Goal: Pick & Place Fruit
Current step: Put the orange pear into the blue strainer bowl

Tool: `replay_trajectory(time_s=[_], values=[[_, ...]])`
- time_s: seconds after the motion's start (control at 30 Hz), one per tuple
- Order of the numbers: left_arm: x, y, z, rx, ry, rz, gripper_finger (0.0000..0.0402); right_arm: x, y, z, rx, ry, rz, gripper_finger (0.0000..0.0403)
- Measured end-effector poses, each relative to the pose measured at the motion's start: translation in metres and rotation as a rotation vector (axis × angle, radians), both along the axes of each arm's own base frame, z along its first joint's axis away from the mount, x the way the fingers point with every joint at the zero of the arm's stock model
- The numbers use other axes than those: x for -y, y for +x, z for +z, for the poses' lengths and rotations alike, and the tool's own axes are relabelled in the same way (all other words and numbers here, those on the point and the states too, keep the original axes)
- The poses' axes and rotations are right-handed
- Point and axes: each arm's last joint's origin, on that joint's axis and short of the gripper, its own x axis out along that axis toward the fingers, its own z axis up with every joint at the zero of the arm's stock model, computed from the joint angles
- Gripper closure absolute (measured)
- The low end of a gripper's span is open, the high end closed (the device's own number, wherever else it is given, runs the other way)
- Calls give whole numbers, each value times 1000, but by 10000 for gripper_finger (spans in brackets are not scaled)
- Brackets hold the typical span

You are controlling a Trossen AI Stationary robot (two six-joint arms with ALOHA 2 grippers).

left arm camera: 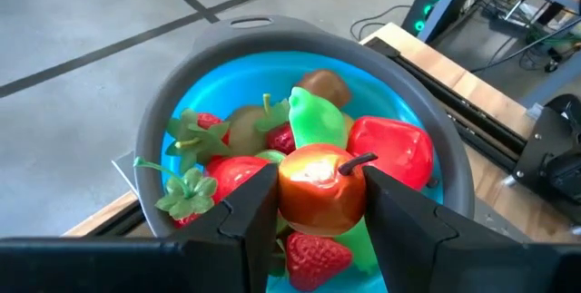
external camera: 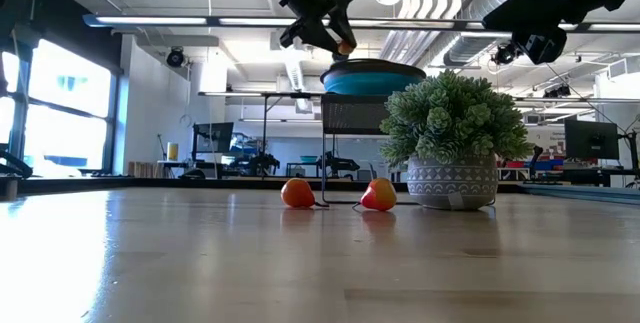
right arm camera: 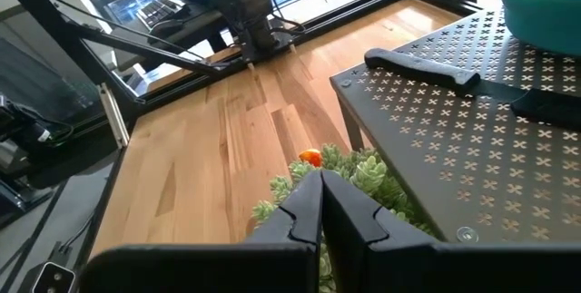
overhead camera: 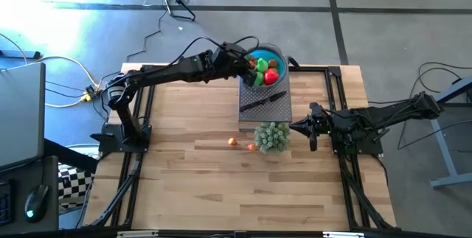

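My left gripper (overhead camera: 249,65) reaches over the blue bowl (overhead camera: 274,52), which stands on a black perforated stand (overhead camera: 267,105) at the table's far side. It is shut on an orange-red apple-like fruit (left arm camera: 318,193) with a brown stem. The bowl (left arm camera: 227,84) holds several fruits: strawberries, a green one, a red one, a brown one. Two small orange fruits (external camera: 297,193) (external camera: 378,194) lie on the table. My right gripper (overhead camera: 306,129) hovers shut beside the potted plant (overhead camera: 271,136). My left gripper pinches the orange-red fruit's two opposite sides (left arm camera: 283,191) between its two fingers (left arm camera: 250,207). The fingers come slanting down from the table's left side. The fruit (external camera: 343,48) hangs clear above the bowl's fruits, its stem pointing upward.
A black-handled knife (right arm camera: 422,66) lies on the perforated stand in front of the bowl. The pale green plant in its patterned pot (external camera: 455,178) stands on the table just right of the two loose fruits. The near half of the wooden table (overhead camera: 221,186) is bare.
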Motion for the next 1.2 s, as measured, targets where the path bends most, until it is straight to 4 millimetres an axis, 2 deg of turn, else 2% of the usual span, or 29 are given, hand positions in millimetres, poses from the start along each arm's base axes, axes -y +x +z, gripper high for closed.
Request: replay_trajectory(time_s=[0.63, 0.93, 1.07, 1.2], values=[[0, 0, 0, -14, 18, -6, 255, 0, 0, 0, 0, 3, -1, 400], [-4, 9, -10, -14, 24, -8, 187, 0, 0, 0, 1, 4, -1, 400], [-4, 10, -13, -30, 12, -11, 177, 0, 0, 0, 3, 26, -8, 401], [-2, 6, -7, -16, 16, -11, 177, 0, 0, 0, 3, 29, -8, 401]])
